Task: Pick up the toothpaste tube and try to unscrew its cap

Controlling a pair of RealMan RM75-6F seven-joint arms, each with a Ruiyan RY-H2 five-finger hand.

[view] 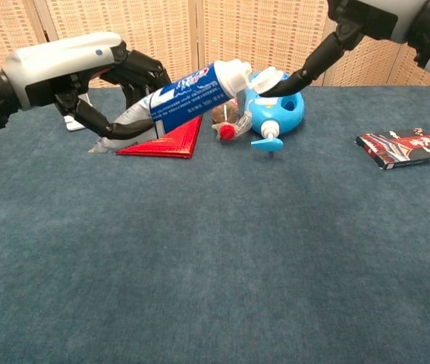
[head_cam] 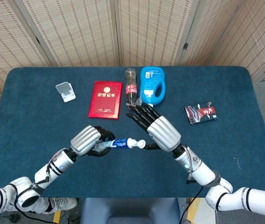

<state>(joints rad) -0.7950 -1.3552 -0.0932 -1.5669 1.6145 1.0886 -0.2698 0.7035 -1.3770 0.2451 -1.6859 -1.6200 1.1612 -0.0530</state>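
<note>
Your left hand [head_cam: 89, 139] grips the toothpaste tube [head_cam: 120, 142] by its tail end, holding it above the table [head_cam: 29, 116] with the cap [head_cam: 140, 143] pointing toward 3 o'clock. Your right hand [head_cam: 159, 132] sits just beside the cap, fingers spread and holding nothing, thumb close under it. At 12 o'clock lie a red booklet [head_cam: 105, 99], a cola bottle [head_cam: 131, 88] and a blue jug [head_cam: 152, 84].

From the chest, the left hand [view: 86, 76] holds the tube [view: 188, 95] tilted up toward 2 o'clock; a dark fingertip of the right hand [view: 343, 34] meets the cap [view: 268, 78].
</note>
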